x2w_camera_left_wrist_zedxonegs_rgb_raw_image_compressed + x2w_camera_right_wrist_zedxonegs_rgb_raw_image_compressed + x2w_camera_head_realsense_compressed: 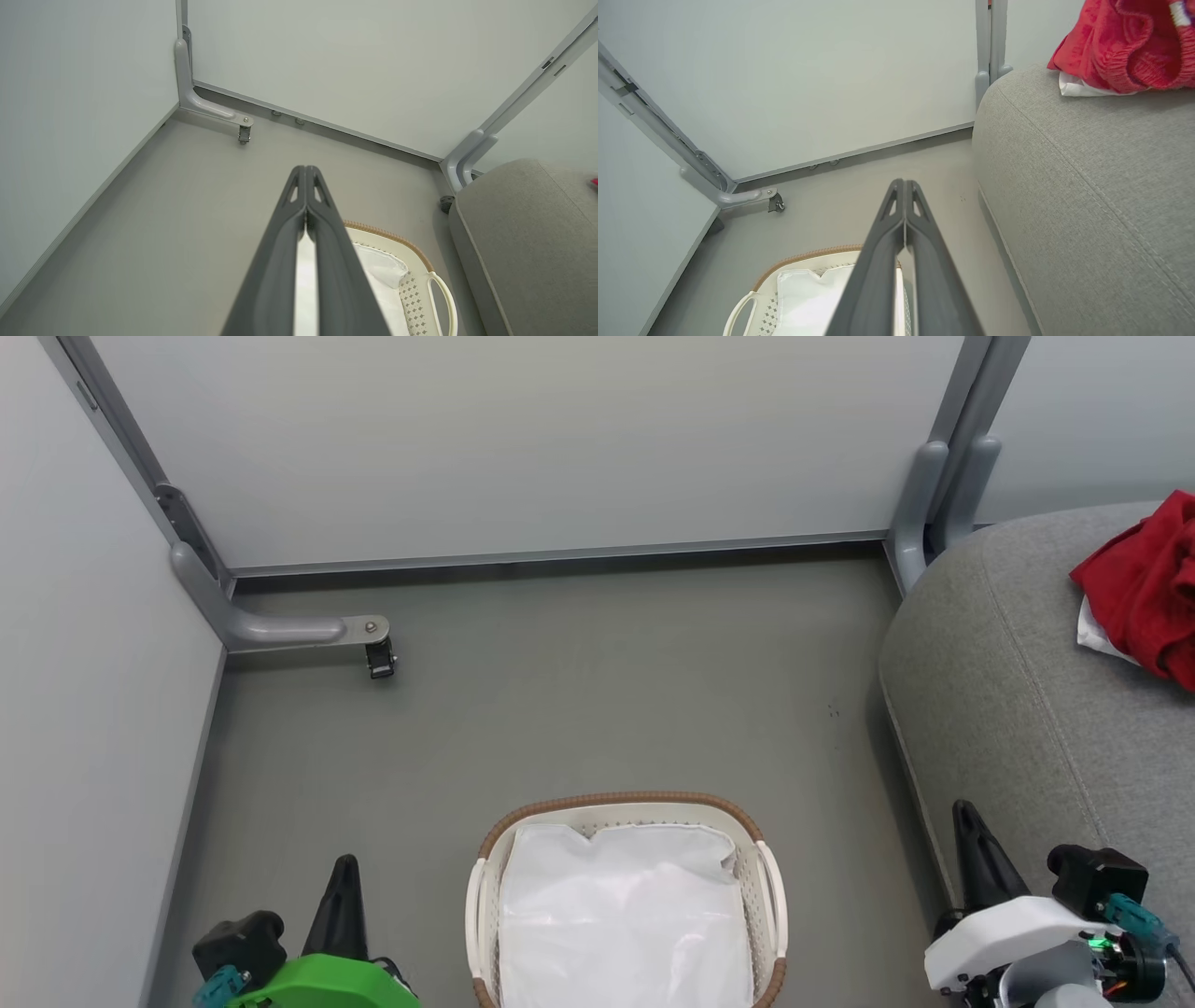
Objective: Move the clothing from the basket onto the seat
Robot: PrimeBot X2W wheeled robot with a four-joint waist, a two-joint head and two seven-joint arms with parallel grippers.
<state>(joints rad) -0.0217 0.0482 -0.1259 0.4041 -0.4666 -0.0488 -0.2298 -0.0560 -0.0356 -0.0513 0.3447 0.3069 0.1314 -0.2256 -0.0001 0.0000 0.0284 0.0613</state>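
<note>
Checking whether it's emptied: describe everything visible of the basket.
The basket is a small oval of white plastic lattice with a brown woven rim and white loop handles. It stands upright on the grey floor, left of the grey seat and apart from it. Inside lies only a plain white cloth lining.

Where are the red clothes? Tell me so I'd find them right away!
Look for the big grey seat on the right side of the room. On top of it, far to the right, lies the clothing in a crumpled heap. It is bright red, while the basket on the floor holds just a white lining.
</note>
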